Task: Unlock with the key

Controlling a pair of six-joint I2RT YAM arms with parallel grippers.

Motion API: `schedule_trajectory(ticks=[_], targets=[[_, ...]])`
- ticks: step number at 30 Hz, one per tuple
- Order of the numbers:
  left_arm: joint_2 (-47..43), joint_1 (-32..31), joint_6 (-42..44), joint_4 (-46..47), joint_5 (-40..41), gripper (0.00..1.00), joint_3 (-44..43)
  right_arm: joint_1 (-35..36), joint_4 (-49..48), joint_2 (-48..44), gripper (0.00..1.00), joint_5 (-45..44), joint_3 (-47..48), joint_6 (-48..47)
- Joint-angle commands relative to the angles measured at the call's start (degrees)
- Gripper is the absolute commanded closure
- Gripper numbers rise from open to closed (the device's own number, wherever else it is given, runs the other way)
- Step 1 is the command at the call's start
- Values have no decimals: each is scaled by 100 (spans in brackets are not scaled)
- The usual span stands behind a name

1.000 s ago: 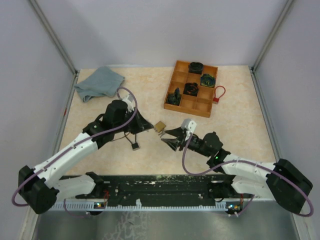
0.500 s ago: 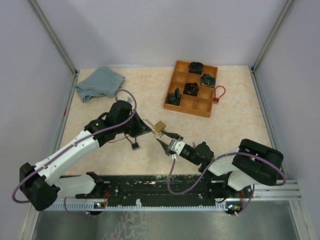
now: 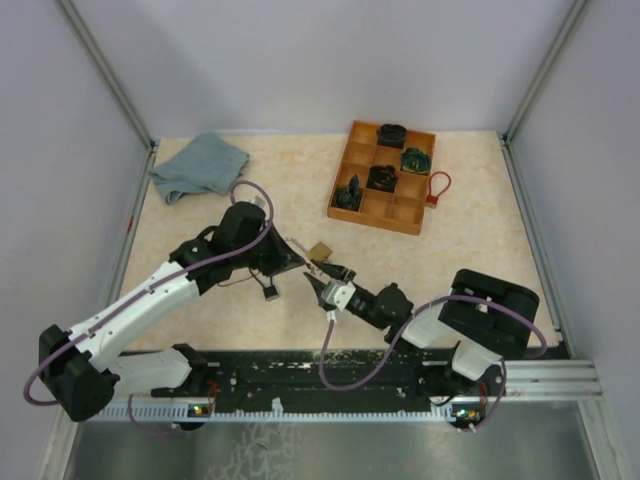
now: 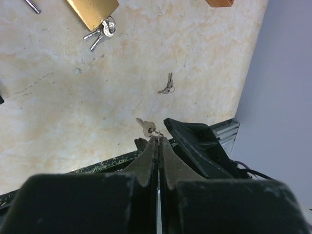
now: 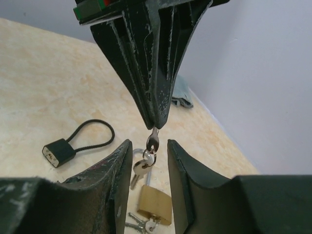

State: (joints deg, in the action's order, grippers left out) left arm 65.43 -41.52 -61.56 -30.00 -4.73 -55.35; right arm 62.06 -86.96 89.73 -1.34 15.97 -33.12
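black right gripper (image 5: 148,145) stands half open around the dangling key (image 5: 153,136), pinched at its tip by the closed left gripper (image 4: 159,139), the brass padlock (image 5: 155,204) lying apart beyond, so handover, insertion and turning seem left.

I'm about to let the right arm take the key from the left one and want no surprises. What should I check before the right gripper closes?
1. Left gripper holds the key: ok, jaws shut on it at the very tips.
2. Right gripper lined up: ok, its fingers stand either side of the hanging key.
3. Right gripper has a grip: not ok, jaws open, apart from the key.
4. Brass padlock lies free on the table: ok.
5. Padlock's keyhole faces the arms: cannot tell.
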Motion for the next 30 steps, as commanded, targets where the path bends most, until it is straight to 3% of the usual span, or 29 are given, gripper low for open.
schedule_trajectory(ticks=[1, 9, 17, 30], targets=[[-39, -48, -87, 79, -76, 100, 51, 112, -795, 237, 65, -215, 248, -98], [-29, -58, -204, 144, -139, 100, 124, 181, -1200, 447, 76, -532, 241, -258], [14, -58, -425, 30, -8, 100, 190, 354, -1200, 377, 71, -727, 190, -519], [73, -58, -507, -49, 65, 100, 236, 410, -1200, 203, 75, -848, 108, -550]])
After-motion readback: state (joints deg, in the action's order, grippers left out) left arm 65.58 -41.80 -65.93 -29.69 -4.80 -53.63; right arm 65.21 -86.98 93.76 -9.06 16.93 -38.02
